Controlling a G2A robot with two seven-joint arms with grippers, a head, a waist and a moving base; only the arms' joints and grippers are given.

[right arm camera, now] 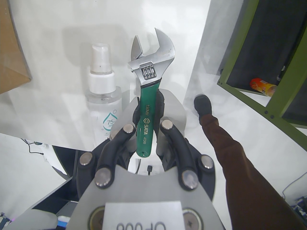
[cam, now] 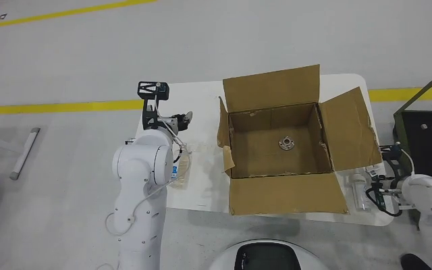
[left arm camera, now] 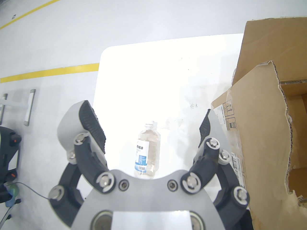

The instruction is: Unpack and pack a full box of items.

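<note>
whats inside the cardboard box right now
In the top view, one small round metal fitting lies near the middle of the cardboard box floor. The rest of the visible floor is bare. A torn flap leaning inward may hide a strip at one edge.

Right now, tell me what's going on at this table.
The right gripper is shut on a wrench, held over the table next to a spray bottle. The left gripper is open above a small bottle lying on the table beside the box. The box stands open, with one metal part inside.
</note>
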